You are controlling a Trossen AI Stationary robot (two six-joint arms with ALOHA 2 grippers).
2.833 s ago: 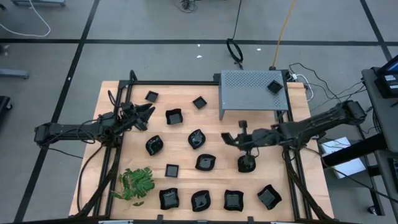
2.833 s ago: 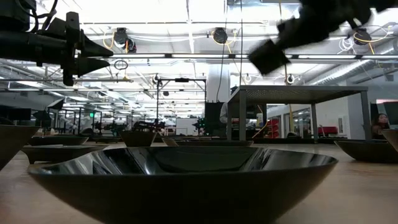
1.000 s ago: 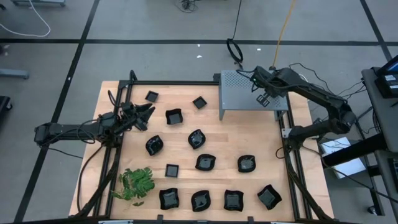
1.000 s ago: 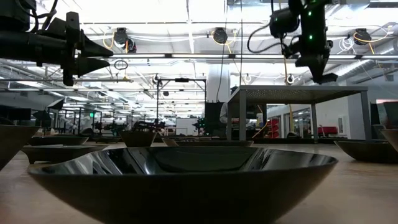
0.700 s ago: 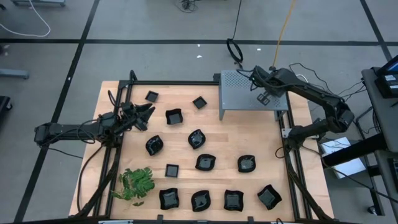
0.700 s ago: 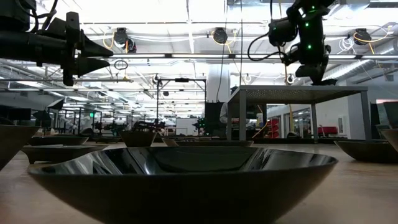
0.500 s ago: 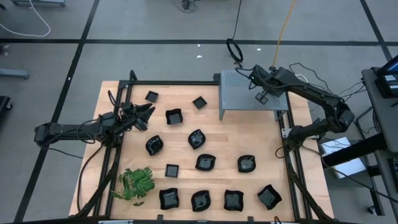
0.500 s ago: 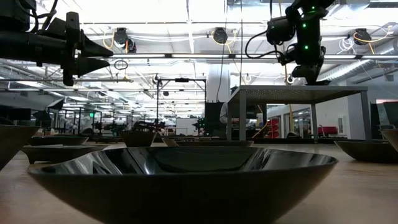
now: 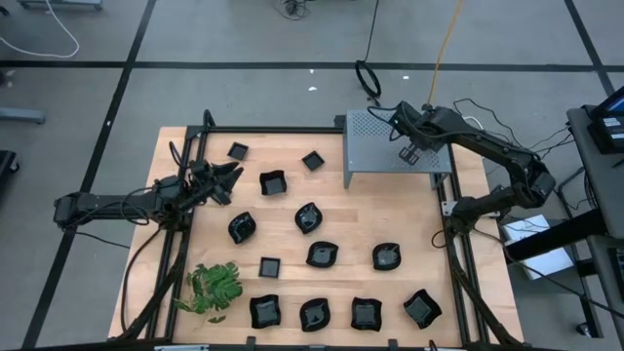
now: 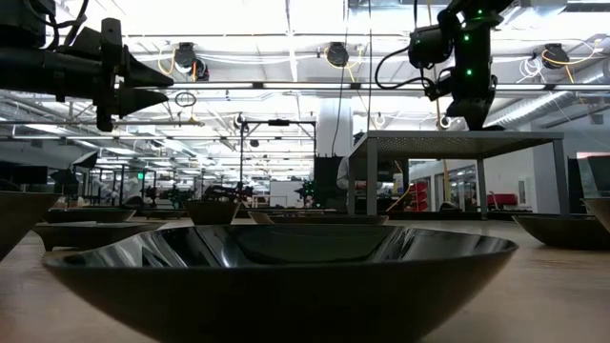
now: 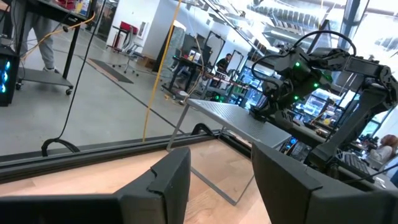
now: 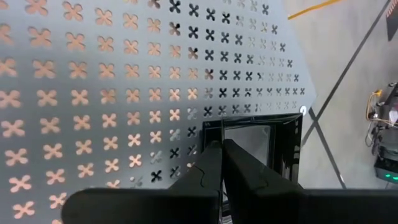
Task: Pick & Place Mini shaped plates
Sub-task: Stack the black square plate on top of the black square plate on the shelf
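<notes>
Several glossy black mini plates lie spread on the wooden table, among them one (image 9: 387,255) near the right and a square one (image 9: 270,265). One more square mini plate (image 12: 258,146) sits at the top of the grey perforated box (image 9: 375,146). My right gripper (image 9: 409,153) reaches over that box, pointing down, shut on this plate; in the high view the arm hides it. My left gripper (image 9: 232,175) hovers open above the table's left side, touching nothing. My right gripper (image 12: 222,152) pinches one side rim of the square plate (image 12: 213,130), one finger inside the dish and one outside. The fingers come from above, pointing down. The plate lies flat at the box's top; whether it rests there or hangs just above cannot be told.
The box (image 10: 457,143) stands on legs at the table's far right corner. A green leafy sprig (image 9: 214,286) lies near the left front. A row of plates (image 9: 314,314) lines the near edge. Black frame rails border the table's sides.
My right gripper has moved well toward the table's far side and slightly right, from over the table to the box top, staying at about the same height. The left arm and the plates on the table have kept still.
</notes>
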